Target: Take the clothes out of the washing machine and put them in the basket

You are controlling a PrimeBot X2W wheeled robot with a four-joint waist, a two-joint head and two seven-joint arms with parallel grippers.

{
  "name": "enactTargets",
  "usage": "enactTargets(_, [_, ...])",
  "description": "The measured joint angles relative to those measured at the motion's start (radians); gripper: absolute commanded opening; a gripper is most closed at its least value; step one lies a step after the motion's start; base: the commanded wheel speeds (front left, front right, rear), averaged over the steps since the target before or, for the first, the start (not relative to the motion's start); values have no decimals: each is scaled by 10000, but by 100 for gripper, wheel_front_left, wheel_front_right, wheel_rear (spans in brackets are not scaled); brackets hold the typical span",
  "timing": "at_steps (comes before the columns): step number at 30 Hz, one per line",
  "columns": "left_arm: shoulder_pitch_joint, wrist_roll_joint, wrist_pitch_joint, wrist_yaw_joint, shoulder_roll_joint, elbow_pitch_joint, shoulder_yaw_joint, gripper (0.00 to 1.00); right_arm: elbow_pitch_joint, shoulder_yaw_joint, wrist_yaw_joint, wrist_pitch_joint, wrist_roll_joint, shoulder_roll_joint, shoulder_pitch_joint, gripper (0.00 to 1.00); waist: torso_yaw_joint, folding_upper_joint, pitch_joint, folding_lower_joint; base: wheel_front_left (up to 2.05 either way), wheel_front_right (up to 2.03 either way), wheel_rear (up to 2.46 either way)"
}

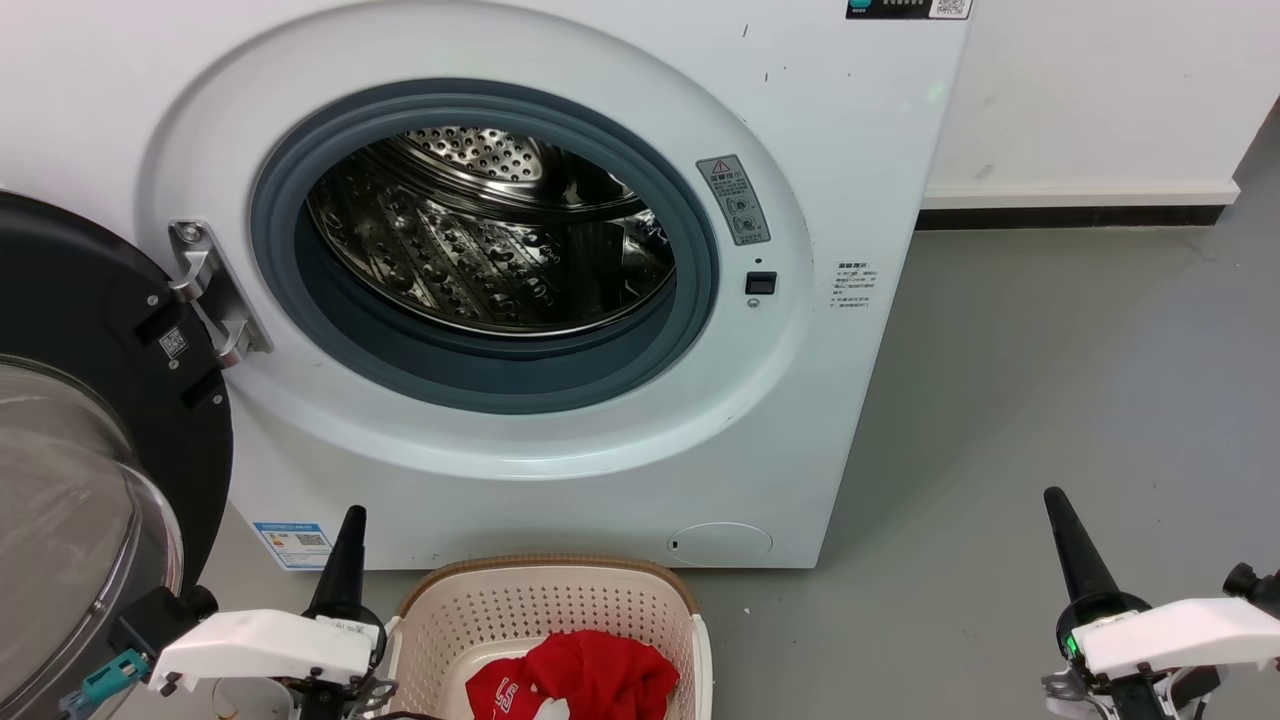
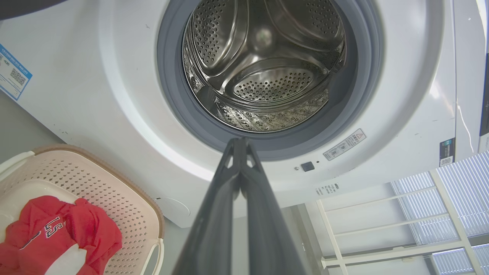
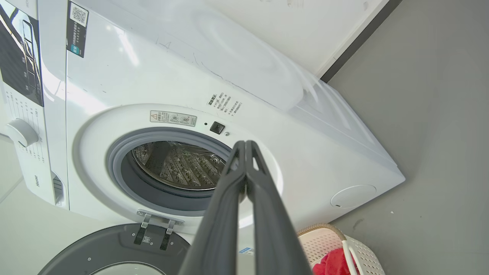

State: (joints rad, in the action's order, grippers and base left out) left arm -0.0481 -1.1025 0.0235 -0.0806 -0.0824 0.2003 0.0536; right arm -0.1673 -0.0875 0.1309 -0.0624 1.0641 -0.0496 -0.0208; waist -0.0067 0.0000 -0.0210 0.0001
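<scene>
A smooth grey floor (image 1: 1050, 380) takes up the right side of the head view. The white washing machine (image 1: 560, 480) stands on it, from upper left to centre. The cream basket (image 1: 545, 612) sits on it at bottom centre, just in front of the machine's base.

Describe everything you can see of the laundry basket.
The basket is cream plastic with rounded corners, perforated walls, a brown woven rim and pale side handles. It stands upright on the grey floor close in front of the washing machine. The crumpled red clothes with white lettering lie inside it.
</scene>
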Motion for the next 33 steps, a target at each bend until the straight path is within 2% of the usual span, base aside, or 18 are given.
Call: enactTargets(33, [-377, -3055, 529, -311, 209, 270, 370, 0, -466, -157, 0, -305, 3292, -2, -434, 0, 36, 0, 131, -1, 0, 0, 0])
